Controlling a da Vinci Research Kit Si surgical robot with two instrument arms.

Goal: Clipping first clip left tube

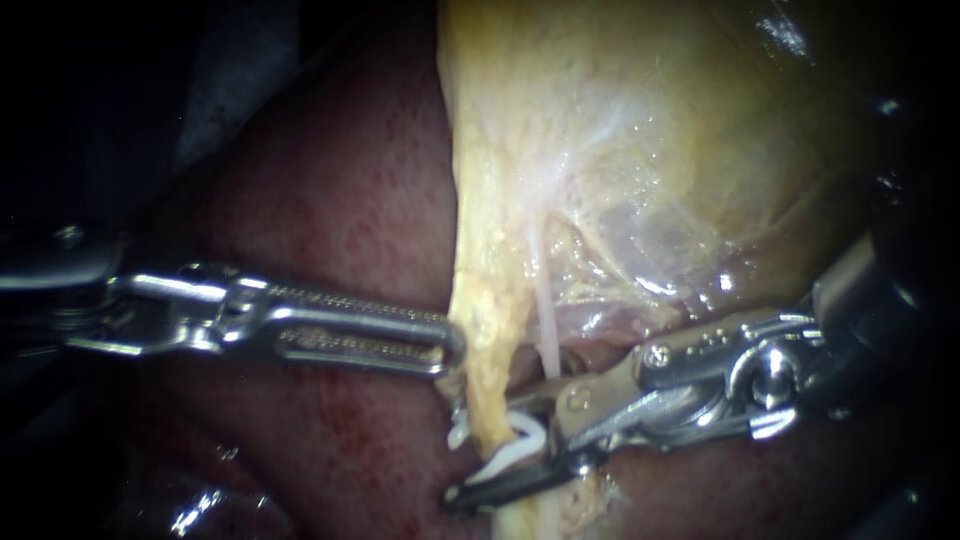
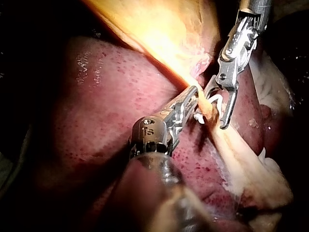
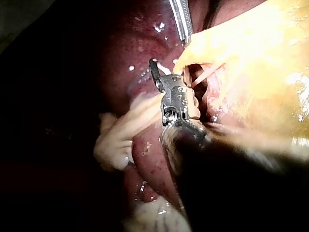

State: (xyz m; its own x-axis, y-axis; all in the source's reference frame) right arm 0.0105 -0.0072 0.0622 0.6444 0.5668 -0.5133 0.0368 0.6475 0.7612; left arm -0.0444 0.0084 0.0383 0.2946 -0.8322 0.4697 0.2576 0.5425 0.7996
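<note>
Nearest to the camera, my right instrument (image 1: 490,450) comes in from the right. Its hand stands apart, one jaw on each side of the left tube (image 1: 490,380), and it is clamped on a white clip (image 1: 515,445). The clip curves around this yellow tube low on its length and touches both jaws. In the left wrist view the same clip (image 2: 211,104) shows white between the two jaws, against the yellow strand.

Just beside and a little higher, my left instrument (image 1: 445,345) reaches in from the left. Its long ridged hand is closed, with the tip pinching the edge of the left tube just above the clip.

Close to the right of the left tube runs a thin pale tube (image 1: 547,330), passing behind the upper jaw of the right instrument. Both tubes rise to the yellow gallbladder (image 1: 650,130), which is wet and shiny. Behind everything lies the dark red liver (image 1: 340,180).
</note>
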